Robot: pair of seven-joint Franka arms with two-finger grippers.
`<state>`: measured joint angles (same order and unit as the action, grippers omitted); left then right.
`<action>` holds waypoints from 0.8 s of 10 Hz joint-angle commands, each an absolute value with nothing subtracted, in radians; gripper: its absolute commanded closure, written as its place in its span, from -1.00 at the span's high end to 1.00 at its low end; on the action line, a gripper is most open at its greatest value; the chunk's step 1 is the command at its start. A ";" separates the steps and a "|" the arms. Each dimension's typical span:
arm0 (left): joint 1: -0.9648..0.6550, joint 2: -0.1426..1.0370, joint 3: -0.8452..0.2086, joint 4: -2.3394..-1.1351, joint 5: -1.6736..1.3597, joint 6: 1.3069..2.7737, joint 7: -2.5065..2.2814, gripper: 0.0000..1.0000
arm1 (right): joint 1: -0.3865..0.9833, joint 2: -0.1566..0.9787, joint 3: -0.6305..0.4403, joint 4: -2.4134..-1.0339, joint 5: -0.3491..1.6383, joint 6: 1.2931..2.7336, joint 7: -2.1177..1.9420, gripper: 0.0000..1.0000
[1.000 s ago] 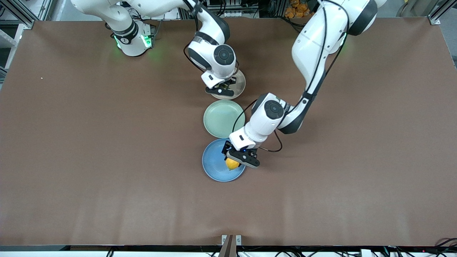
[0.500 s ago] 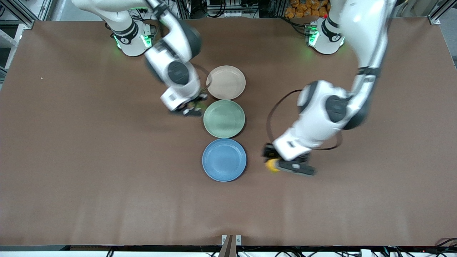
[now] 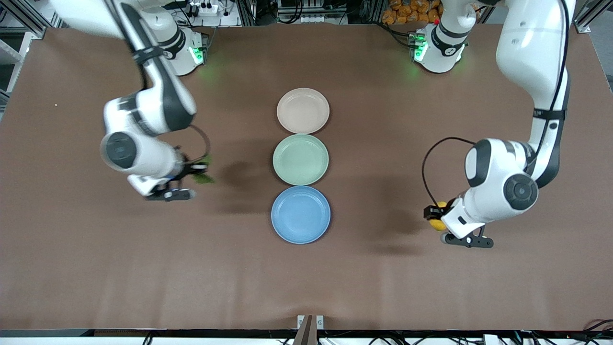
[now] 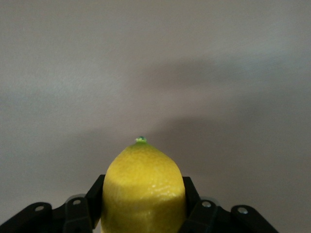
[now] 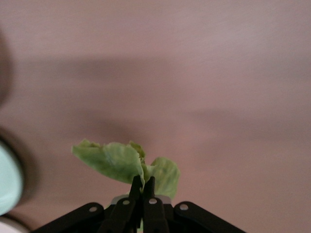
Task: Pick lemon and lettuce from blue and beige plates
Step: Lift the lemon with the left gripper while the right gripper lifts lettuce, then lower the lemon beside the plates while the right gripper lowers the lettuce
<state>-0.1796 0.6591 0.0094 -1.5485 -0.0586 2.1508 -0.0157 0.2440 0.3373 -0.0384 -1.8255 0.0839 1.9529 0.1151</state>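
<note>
My left gripper is shut on the yellow lemon, held above bare table toward the left arm's end; the lemon fills the left wrist view between the fingers. My right gripper is shut on the green lettuce leaf, held above bare table toward the right arm's end; the leaf shows pinched in the right wrist view. The blue plate and the beige plate both lie empty in the middle of the table.
A pale green plate lies empty between the beige and blue plates; its rim shows in the right wrist view. Brown table surface spreads around both grippers.
Both arms swung away from the plates toward their own ends of the table, the left carrying the lemon off the blue plate, the right carrying the lettuce off the beige plate.
</note>
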 commanded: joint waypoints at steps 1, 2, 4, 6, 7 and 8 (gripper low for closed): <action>-0.196 0.713 0.026 -1.529 -0.017 2.186 -0.015 -1.00 | 0.256 0.359 -0.118 -1.867 0.098 1.991 -0.061 -1.00; -0.198 0.741 0.032 -1.526 -0.005 2.213 -0.015 -1.00 | 0.244 0.385 -0.130 -1.893 0.095 2.015 -0.110 -1.00; -0.204 0.759 0.044 -1.525 0.052 2.243 -0.014 -0.27 | 0.229 0.394 -0.185 -1.945 0.107 2.052 -0.228 -1.00; -0.209 0.755 0.044 -1.523 0.060 2.244 -0.017 1.00 | 0.216 0.400 -0.207 -2.015 0.110 2.141 -0.303 -1.00; -0.209 0.747 0.044 -1.516 0.060 2.244 -0.017 1.00 | 0.216 0.402 -0.207 -2.013 0.110 2.143 -0.304 -1.00; -0.207 0.736 0.044 -1.513 0.060 2.238 -0.017 1.00 | 0.215 0.411 -0.207 -2.011 0.113 2.144 -0.304 -1.00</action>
